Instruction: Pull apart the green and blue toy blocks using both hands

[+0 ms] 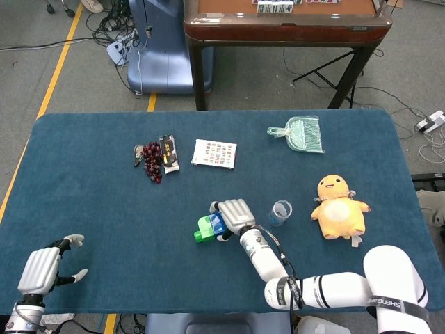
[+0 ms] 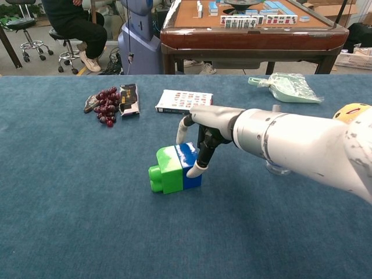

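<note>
The green block (image 2: 165, 170) and the blue block (image 2: 190, 164) lie joined on the blue table, green on the left; in the head view they are the green block (image 1: 204, 228) and blue block (image 1: 218, 223). My right hand (image 2: 203, 131) hovers over the blue block's right side with fingers apart; the thumb is at its near face and the fingers point down behind it. In the head view the right hand (image 1: 235, 214) partly covers the blue block. My left hand (image 1: 42, 268) is at the table's near left corner, fingers spread and holding nothing, far from the blocks.
A clear cup (image 1: 281, 211) stands just right of my right hand, with a yellow plush toy (image 1: 338, 207) beyond it. Further back lie grapes (image 1: 151, 161), a snack packet (image 1: 169, 154), a printed card (image 1: 214, 154) and a green dustpan (image 1: 300, 134).
</note>
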